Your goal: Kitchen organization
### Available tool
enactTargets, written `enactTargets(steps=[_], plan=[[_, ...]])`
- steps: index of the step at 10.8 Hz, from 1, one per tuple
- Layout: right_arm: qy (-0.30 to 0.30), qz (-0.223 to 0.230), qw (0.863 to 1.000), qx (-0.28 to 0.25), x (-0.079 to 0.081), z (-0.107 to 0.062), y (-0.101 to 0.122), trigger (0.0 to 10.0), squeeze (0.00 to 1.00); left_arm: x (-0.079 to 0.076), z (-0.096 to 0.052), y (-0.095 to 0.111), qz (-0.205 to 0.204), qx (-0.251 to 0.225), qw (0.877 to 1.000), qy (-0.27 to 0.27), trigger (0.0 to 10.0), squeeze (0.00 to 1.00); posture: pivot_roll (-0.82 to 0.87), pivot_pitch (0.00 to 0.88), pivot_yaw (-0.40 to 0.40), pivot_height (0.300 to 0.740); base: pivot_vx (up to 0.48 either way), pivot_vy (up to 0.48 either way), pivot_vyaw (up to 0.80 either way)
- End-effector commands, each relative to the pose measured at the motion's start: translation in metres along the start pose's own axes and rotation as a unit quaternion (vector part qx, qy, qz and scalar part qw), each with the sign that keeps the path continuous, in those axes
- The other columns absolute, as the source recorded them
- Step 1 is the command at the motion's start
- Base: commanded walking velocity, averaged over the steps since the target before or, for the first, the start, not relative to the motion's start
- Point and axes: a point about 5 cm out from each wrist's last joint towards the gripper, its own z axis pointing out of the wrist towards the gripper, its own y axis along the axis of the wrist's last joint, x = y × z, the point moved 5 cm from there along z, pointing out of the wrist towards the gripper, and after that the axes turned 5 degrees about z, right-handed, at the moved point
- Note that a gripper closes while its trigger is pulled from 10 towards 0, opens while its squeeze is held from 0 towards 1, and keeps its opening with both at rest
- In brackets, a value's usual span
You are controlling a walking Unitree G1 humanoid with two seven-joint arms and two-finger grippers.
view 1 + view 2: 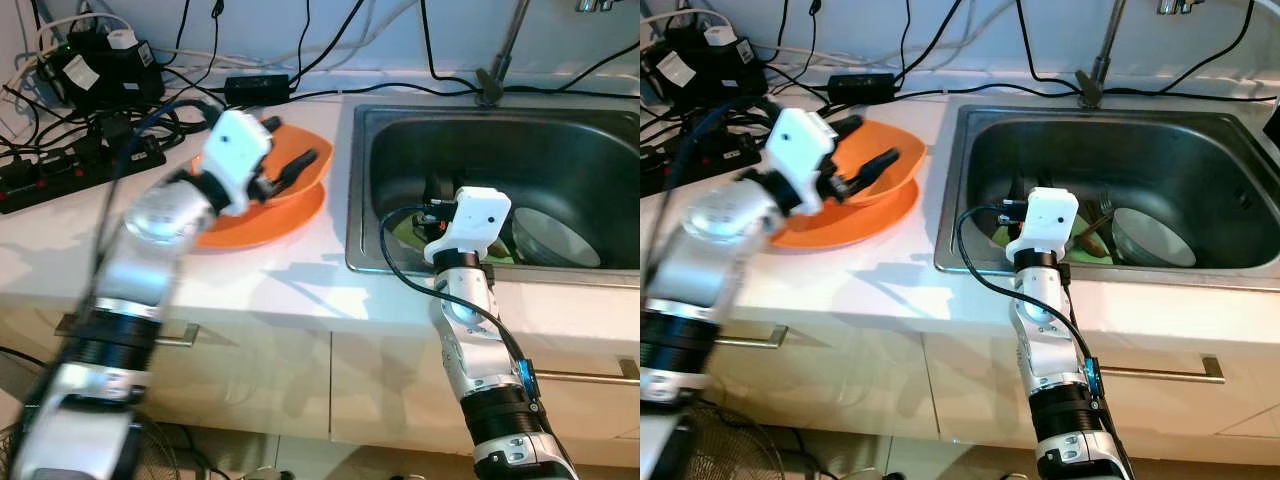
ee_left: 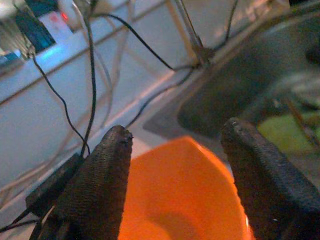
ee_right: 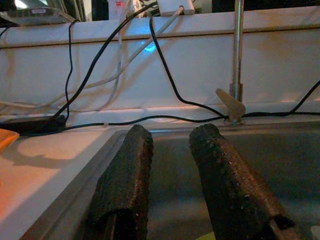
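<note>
On the white desk (image 1: pixel 300 270), just left of the steel sink (image 1: pixel 355 190), an orange bowl (image 1: pixel 885 170) sits tilted on an orange plate (image 1: pixel 855 225), and the left hand (image 1: pixel 862 160) hovers over the bowl with its fingers spread, one either side of the rim and not yet gripping. The bowl looks like light, stiff plastic with a smooth, probably slippery wall, so I judge a pinch across the rim safest. The right hand (image 3: pixel 172 175) hangs over the sink's near edge, fingers slightly parted and holding nothing.
</note>
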Motion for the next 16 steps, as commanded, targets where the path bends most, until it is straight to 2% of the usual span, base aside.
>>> enactTargets(steps=[1,3,5,7,8,10,11,13,14,15,16], plan=[[0.003,-0.003,1.000,0.006,0.002,-0.003,-0.002,10.0,0.00,-0.006,-0.006,-0.003,0.022,0.021,0.999,-0.039,10.0,0.00,0.05,0.035,0.079,0.740,0.000,0.000,0.00],[0.002,-0.002,1.000,0.009,0.002,-0.003,-0.002,10.0,0.00,-0.008,-0.017,-0.015,0.047,0.061,0.993,-0.087,10.0,0.00,0.05,0.028,0.083,0.740,0.000,0.000,0.00],[0.001,0.001,1.000,0.009,0.003,-0.003,-0.003,10.0,0.00,-0.012,-0.028,-0.032,0.084,0.113,0.982,-0.126,10.0,0.00,0.05,0.014,0.086,0.740,0.000,0.000,0.00],[0.001,0.001,1.000,0.008,0.003,-0.004,-0.003,10.0,0.00,-0.014,-0.031,-0.036,0.112,0.135,0.973,-0.148,10.0,0.00,0.04,0.010,0.087,0.740,0.000,0.000,0.00],[0.000,0.002,1.000,0.009,0.003,-0.004,-0.003,10.0,0.00,-0.014,-0.029,-0.041,0.145,0.152,0.967,-0.147,10.0,0.00,0.04,0.007,0.088,0.740,0.000,0.000,0.00],[0.001,0.002,1.000,0.010,0.004,-0.005,-0.004,10.0,0.00,-0.014,-0.022,-0.048,0.176,0.167,0.960,-0.137,10.0,0.00,0.04,0.004,0.089,0.740,0.000,0.000,0.00],[0.000,0.002,1.000,0.010,0.004,-0.004,-0.004,10.0,0.00,-0.018,-0.014,-0.057,0.210,0.184,0.952,-0.129,10.0,0.00,0.04,0.005,0.089,0.740,0.000,0.000,0.00],[-0.003,0.001,1.000,0.009,0.002,-0.003,-0.003,10.0,0.00,-0.025,-0.001,-0.061,0.225,0.185,0.950,-0.115,10.0,0.00,0.03,0.008,0.090,0.740,0.000,0.000,0.00],[-0.004,0.000,1.000,0.009,0.002,-0.003,-0.003,10.0,0.00,-0.028,0.005,-0.062,0.228,0.182,0.950,-0.113,8.8,0.00,0.03,0.011,0.091,0.740,0.000,0.000,0.00],[-0.005,0.000,1.000,0.009,0.001,-0.003,-0.003,10.0,0.00,-0.029,0.009,-0.062,0.234,0.181,0.949,-0.106,0.0,0.00,0.03,0.012,0.092,0.740,0.000,0.000,0.00],[-0.006,0.000,1.000,0.009,0.001,-0.003,-0.003,10.0,0.00,-0.028,0.011,-0.063,0.239,0.182,0.948,-0.102,0.0,0.00,0.03,0.015,0.093,0.740,0.000,0.000,0.00]])
